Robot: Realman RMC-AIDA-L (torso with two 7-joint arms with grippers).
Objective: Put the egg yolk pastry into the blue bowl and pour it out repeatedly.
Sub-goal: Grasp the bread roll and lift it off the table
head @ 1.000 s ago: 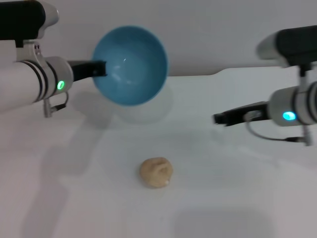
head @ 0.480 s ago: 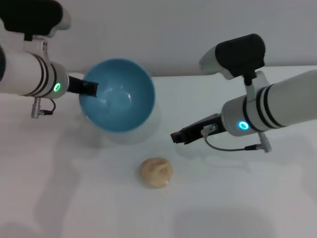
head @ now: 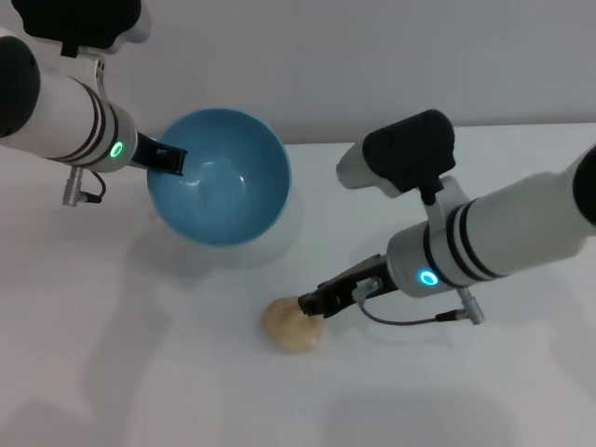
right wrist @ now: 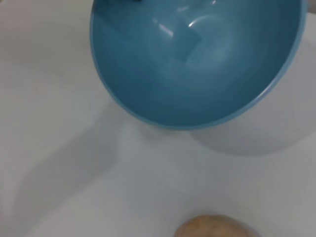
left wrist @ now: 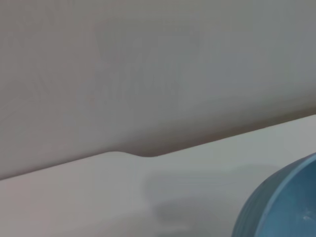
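Observation:
The blue bowl [head: 223,182] is held tilted above the table at the back left, its opening facing me and empty. My left gripper [head: 170,158] is shut on its left rim. The bowl's edge also shows in the left wrist view [left wrist: 289,202] and its inside in the right wrist view [right wrist: 197,64]. The egg yolk pastry [head: 289,328], a pale tan ball, lies on the white table in front of the bowl; its top shows in the right wrist view [right wrist: 215,228]. My right gripper [head: 314,303] is at the pastry's upper right side, touching or nearly touching it.
The white table [head: 140,372] stretches around the pastry, with its back edge against a grey wall [head: 372,56]. The bowl's shadow falls on the table below it. My right arm [head: 484,237] crosses the right half of the table.
My right arm has swung left and down until its gripper reached the pastry. My left arm lowered the bowl a little and now holds it almost still. The pastry has not moved.

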